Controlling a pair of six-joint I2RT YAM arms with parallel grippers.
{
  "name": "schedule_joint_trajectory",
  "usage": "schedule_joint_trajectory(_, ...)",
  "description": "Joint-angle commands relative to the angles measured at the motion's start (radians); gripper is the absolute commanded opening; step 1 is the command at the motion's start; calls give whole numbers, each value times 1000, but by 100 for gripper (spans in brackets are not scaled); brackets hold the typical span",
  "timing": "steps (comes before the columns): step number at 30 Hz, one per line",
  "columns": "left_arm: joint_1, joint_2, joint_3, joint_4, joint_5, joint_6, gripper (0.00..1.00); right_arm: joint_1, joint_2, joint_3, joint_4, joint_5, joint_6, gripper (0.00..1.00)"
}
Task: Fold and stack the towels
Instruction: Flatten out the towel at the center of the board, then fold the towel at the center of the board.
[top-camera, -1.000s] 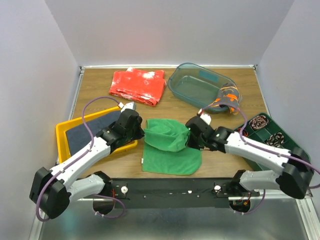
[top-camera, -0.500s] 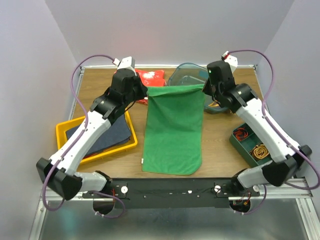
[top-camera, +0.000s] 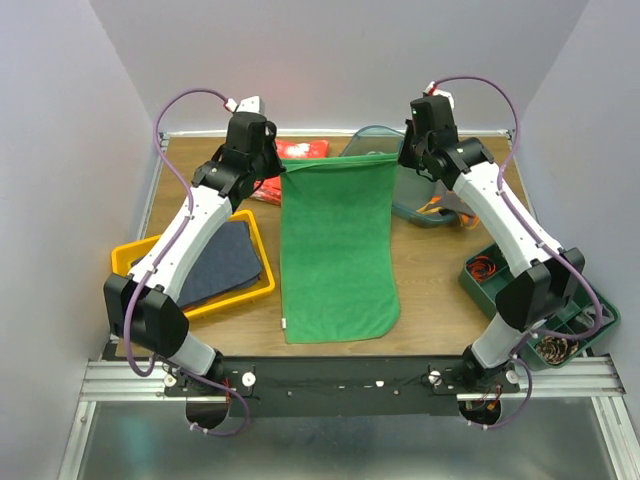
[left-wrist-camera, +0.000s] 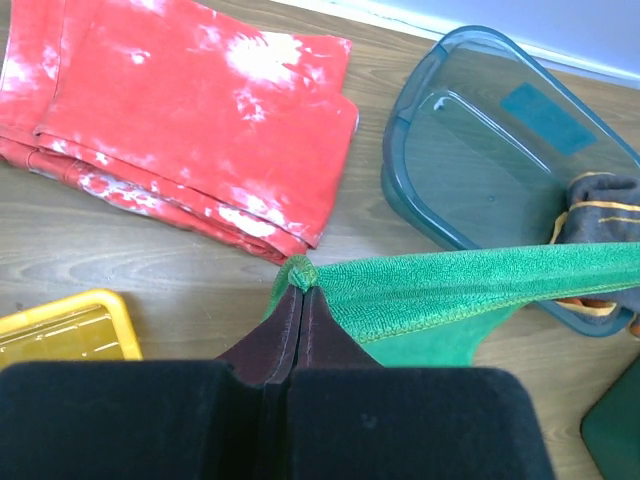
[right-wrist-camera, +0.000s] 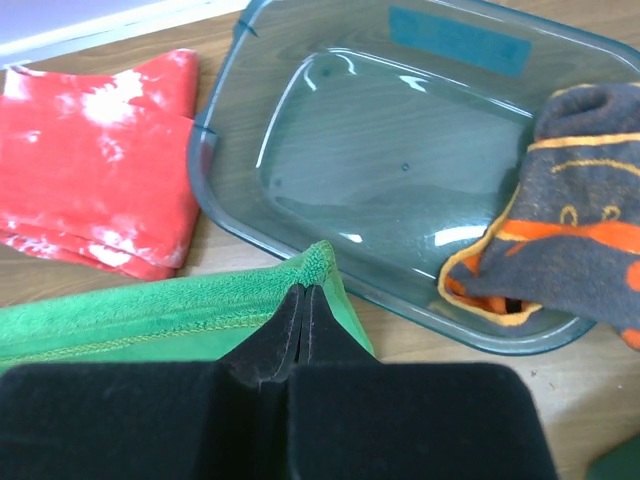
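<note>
A bright green towel (top-camera: 338, 250) hangs stretched between both arms, its lower end lying on the table near the front. My left gripper (top-camera: 281, 170) is shut on its upper left corner (left-wrist-camera: 299, 272). My right gripper (top-camera: 397, 158) is shut on its upper right corner (right-wrist-camera: 322, 262). A dark navy towel (top-camera: 215, 262) lies in the yellow tray (top-camera: 128, 262) at the left. A dark grey towel with orange markings (top-camera: 441, 208) (right-wrist-camera: 570, 225) hangs over the rim of the clear teal bin (top-camera: 420, 200) (right-wrist-camera: 400, 150).
A red white-speckled cloth (top-camera: 298, 150) (left-wrist-camera: 180, 110) lies at the back, partly behind the green towel. A dark green divided box (top-camera: 500, 285) with small items stands at the right near the right arm's base.
Both grippers have lifted the green towel's far edge from low over the table up and back, pulling it out into a long hanging sheet. Both arms now reach high at the back.
</note>
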Motion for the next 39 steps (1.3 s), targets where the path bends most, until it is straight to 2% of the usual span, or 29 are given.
schedule_joint_trajectory(1,18,-22,-9,2,68,14,0,-12,-17,-22,0,-84,-13,1)
schedule_joint_trajectory(7,15,-166,-277,34,133,-50,0,-11,-190,-290,9,-241,71,1)
schedule_joint_trajectory(12,-21,-317,-550,68,197,-97,0,-9,-365,-624,63,-410,154,1)
schedule_joint_trajectory(16,-76,-430,-705,83,222,-146,0,6,-485,-830,98,-487,188,1)
schedule_joint_trajectory(22,-205,-498,-891,103,182,-267,0,43,-577,-1114,204,-553,266,1)
schedule_joint_trajectory(28,-287,-510,-988,148,168,-367,0,48,-586,-1179,239,-539,286,1)
schedule_joint_trajectory(39,-317,-633,-841,-127,105,-344,0,48,-707,-996,11,-472,261,1)
